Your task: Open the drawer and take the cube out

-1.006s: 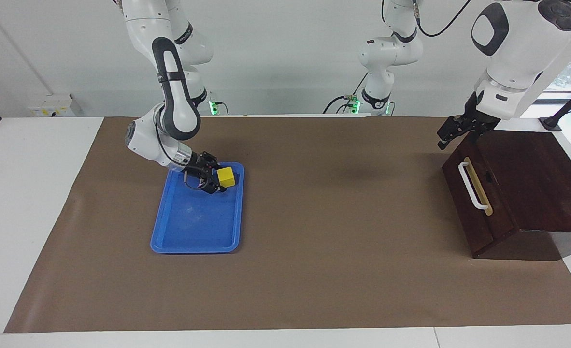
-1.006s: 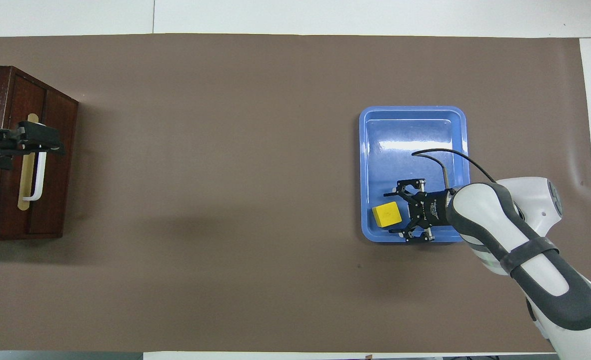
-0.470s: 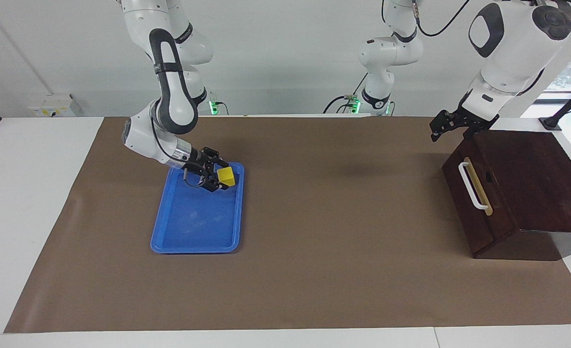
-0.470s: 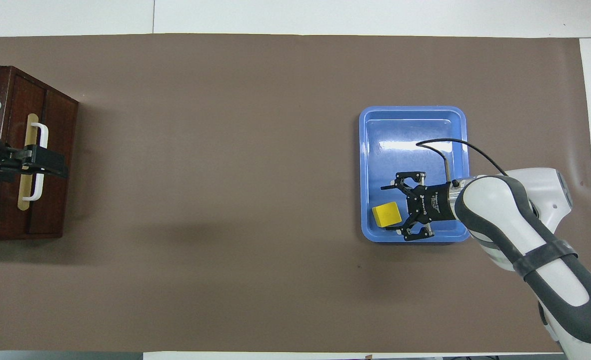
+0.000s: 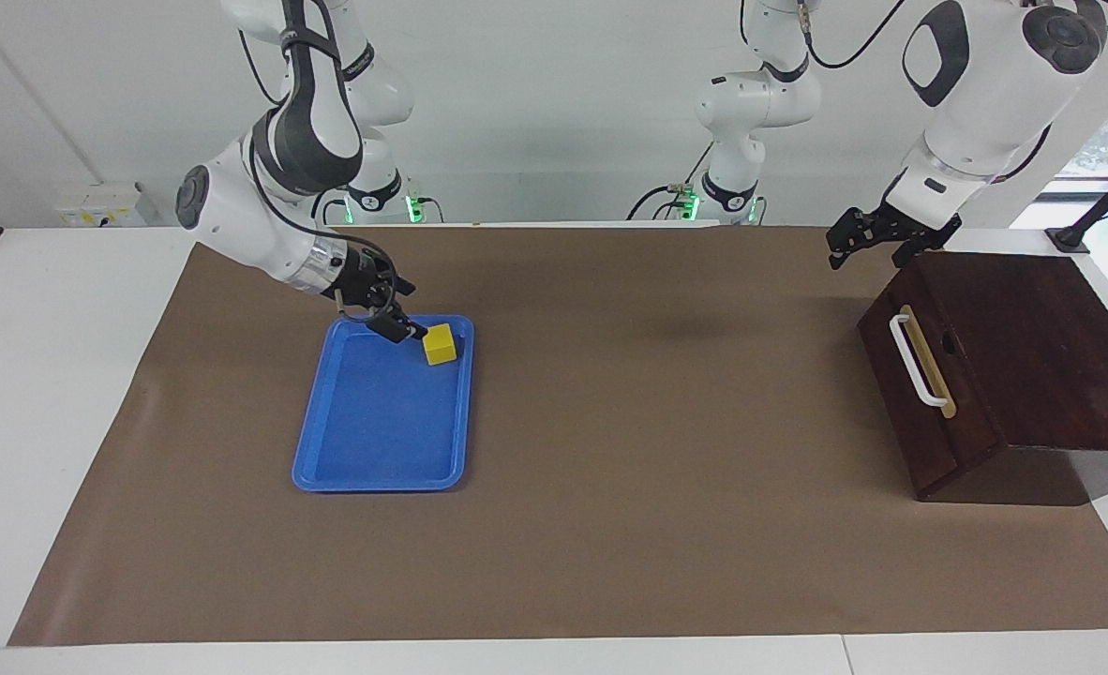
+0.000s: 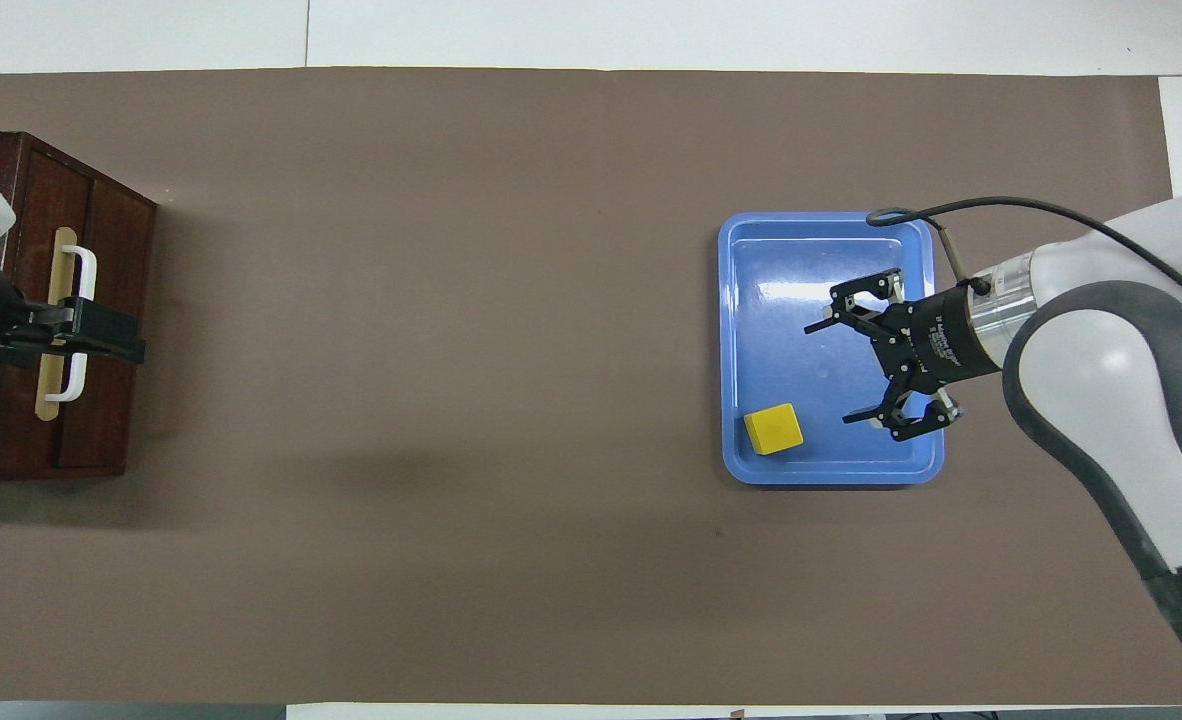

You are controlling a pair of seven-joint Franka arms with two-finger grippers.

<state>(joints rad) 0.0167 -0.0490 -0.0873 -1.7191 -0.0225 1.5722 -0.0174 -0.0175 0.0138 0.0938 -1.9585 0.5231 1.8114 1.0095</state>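
Note:
The small yellow cube [image 5: 441, 344] [image 6: 774, 429] lies loose in the blue tray [image 5: 378, 483] [image 6: 821, 222], in the corner nearest the robots and toward the table's middle. My right gripper [image 5: 398, 322] [image 6: 829, 374] hangs open well above the tray beside the cube, not touching it. The dark wooden drawer [image 5: 950, 439] [image 6: 116, 250] is pushed in, and its white handle [image 5: 912, 361] [image 6: 79, 262] is free. My left gripper [image 5: 861, 246] [image 6: 116, 343] hovers open above the drawer's front with nothing in it.
The dark wooden box [image 5: 1041, 347] stands at the left arm's end of the brown mat [image 5: 666, 394]. The tray lies toward the right arm's end. Bare mat stretches between them.
The right gripper has risen and drawn back from the cube, which stays in the tray. The left gripper has barely moved and still hovers above the drawer's front.

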